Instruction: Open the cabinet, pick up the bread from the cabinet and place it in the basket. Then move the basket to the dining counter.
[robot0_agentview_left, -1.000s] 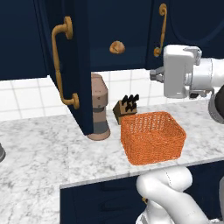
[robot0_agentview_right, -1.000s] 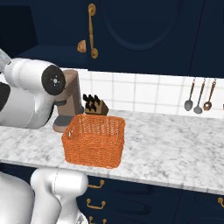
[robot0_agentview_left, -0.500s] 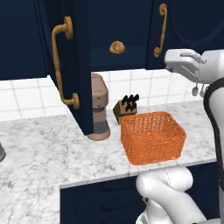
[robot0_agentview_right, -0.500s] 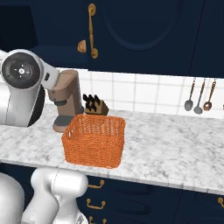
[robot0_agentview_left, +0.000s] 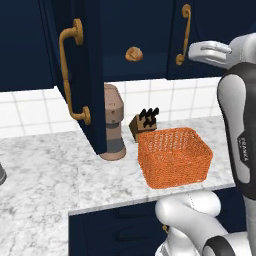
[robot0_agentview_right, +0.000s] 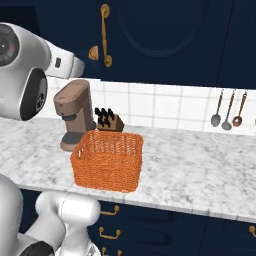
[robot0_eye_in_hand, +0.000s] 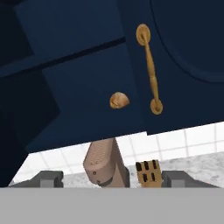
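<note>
Right now I see the cabinet (robot0_agentview_left: 80, 75) with its left door swung wide open toward me, the long curved brass handle (robot0_agentview_left: 70, 75) facing out. Inside, on the cabinet's floor, sits the bread (robot0_agentview_left: 134, 53), a small golden-brown roll, just left of the closed right door's brass handle (robot0_agentview_left: 184, 35). In the hand view the bread (robot0_eye_in_hand: 119, 100) lies near the middle, with that handle (robot0_eye_in_hand: 150, 70) beside it.

My jaws (robot0_eye_in_hand: 111, 178) stand released and wide apart, holding nothing; the two dark fingertips (robot0_eye_in_hand: 48, 178) rise at the bottom of the hand view, well short of the bread. In the left base view the white hand (robot0_agentview_left: 210, 51) hangs at cabinet height, off to the right of the closed door's handle.

Below, on the marble bench (robot0_agentview_left: 45, 175), the orange basket (robot0_agentview_left: 174, 157) sits open-topped near the front edge. Behind it stands a brown coffee machine (robot0_agentview_left: 113, 122), with a knife block (robot0_agentview_left: 144, 125) between them toward the tiled wall. In the right base view, three utensils (robot0_agentview_right: 227, 110) hang on the wall at the far right, well apart from the basket (robot0_agentview_right: 107, 160).
</note>
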